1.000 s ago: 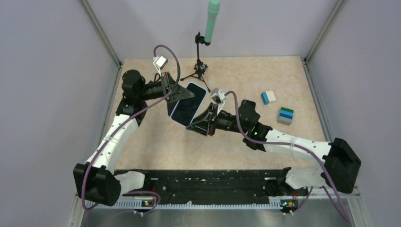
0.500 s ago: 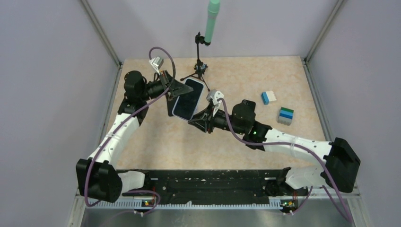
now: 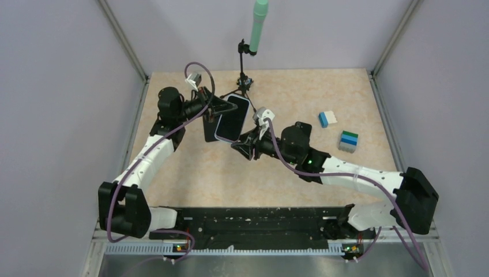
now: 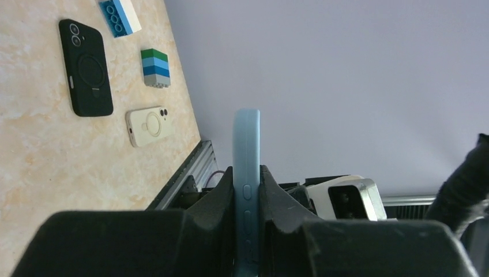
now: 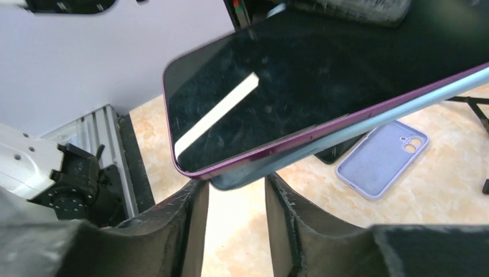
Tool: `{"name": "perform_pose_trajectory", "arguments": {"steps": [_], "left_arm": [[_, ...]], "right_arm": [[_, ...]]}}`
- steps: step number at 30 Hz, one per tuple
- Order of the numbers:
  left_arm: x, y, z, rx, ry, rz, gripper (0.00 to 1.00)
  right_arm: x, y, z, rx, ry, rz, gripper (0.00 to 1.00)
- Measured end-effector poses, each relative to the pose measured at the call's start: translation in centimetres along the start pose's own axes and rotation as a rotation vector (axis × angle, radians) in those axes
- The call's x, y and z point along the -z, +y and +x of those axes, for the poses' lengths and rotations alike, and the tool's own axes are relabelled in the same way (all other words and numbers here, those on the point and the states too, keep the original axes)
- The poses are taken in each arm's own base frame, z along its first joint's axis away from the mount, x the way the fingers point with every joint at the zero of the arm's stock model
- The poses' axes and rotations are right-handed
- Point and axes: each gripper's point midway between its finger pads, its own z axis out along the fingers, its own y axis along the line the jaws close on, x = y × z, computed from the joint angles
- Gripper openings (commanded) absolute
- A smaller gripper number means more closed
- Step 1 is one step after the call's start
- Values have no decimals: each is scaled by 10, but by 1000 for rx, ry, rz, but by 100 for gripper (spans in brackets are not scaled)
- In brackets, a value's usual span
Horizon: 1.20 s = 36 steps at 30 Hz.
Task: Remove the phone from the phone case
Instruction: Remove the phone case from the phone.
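My left gripper (image 3: 217, 112) is shut on a light blue phone case (image 3: 249, 109) with the phone (image 3: 232, 119) in it, held above the table, screen facing the top camera. In the left wrist view the case's edge (image 4: 247, 150) is pinched between the fingers of that gripper (image 4: 247, 190). My right gripper (image 3: 245, 145) is open just below the phone's lower end. In the right wrist view the phone's purple-rimmed corner (image 5: 187, 164) stands slightly out of the blue case (image 5: 248, 176) and touches the left finger (image 5: 193, 219) of the right gripper (image 5: 233, 199).
On the table lie a black case (image 4: 86, 66), a cream case (image 4: 149, 124) and a lilac case (image 5: 383, 158). A blue-white brick (image 3: 327, 119) and a green-blue brick (image 3: 348, 141) sit at right. A small tripod (image 3: 242, 86) with a green microphone (image 3: 259, 23) stands at the back.
My left gripper has turned the cased phone more upright and shifted it slightly. My right gripper has rotated and moved slightly toward the back, under the phone's lower end.
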Motion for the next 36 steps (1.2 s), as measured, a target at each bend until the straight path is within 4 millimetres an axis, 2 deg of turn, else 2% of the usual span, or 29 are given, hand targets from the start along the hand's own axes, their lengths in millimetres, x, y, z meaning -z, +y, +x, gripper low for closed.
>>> {"name": "perform_pose_trajectory", "arguments": {"steps": [2,5,10,15,16,20,23,29,33,36], "left_arm": [[0,4,1,32,-1,-8,0],[1,9,3,89,-1,-17,0],[11,7,2,100,-49,-23,0],[26,-18,1,-33,-125,1,0],[29,-25,3,-68,-137,11,0],[38,-42,8,-155,-164,36,0],[42,-50,10,-185,-175,49,0],[62,-67,20,-256,-262,73,0],[77,-85,28,-305,-324,105,0],[82,-91,29,-318,-350,118,0]], "right_arm": [[4,3,-8,-23,-21,-2,57],[12,5,-22,-58,-62,-5,66],[30,8,-28,-129,-109,-21,71],[35,18,-35,-197,-140,-71,69],[35,20,-37,-209,-147,-80,66],[36,34,-49,-246,-183,-159,39],[33,47,-53,-254,-202,-241,30],[21,63,-38,-302,-169,-335,33],[22,71,-45,-337,-188,-362,37],[23,73,-51,-360,-208,-370,44]]}}
